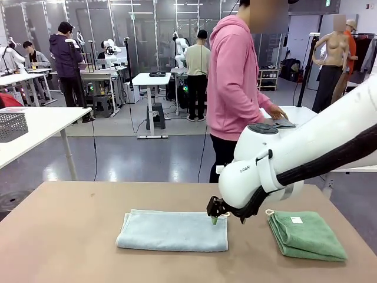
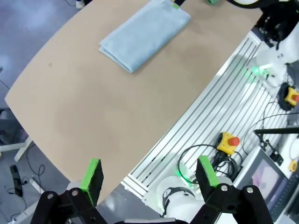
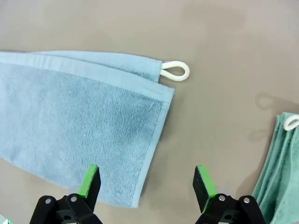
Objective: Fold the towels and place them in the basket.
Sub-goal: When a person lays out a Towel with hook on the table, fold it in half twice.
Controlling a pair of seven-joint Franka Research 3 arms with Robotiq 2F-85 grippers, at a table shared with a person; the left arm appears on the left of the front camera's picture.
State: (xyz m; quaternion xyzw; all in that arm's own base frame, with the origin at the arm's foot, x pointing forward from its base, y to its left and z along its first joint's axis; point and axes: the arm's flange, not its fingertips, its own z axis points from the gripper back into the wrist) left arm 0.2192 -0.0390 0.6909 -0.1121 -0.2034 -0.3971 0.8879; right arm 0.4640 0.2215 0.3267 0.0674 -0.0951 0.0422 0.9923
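Over the blue towel (image 3: 79,121), right jaws gape wide, empty.

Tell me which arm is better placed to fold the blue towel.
Right, probably: the right tool, open, straddles one edge of the blue towel; the left tool, also open, hangs far off.

Glossy grey floor (image 1: 135,159) runs back to a glass-panelled far wall (image 1: 147,29); white worktables (image 1: 151,79) stand out there, a long white table (image 1: 47,121) nearer left.

The white right arm (image 1: 318,138), lettered "FRAN", wears a black cable sleeve and a black, green-padded right gripper (image 1: 218,219).
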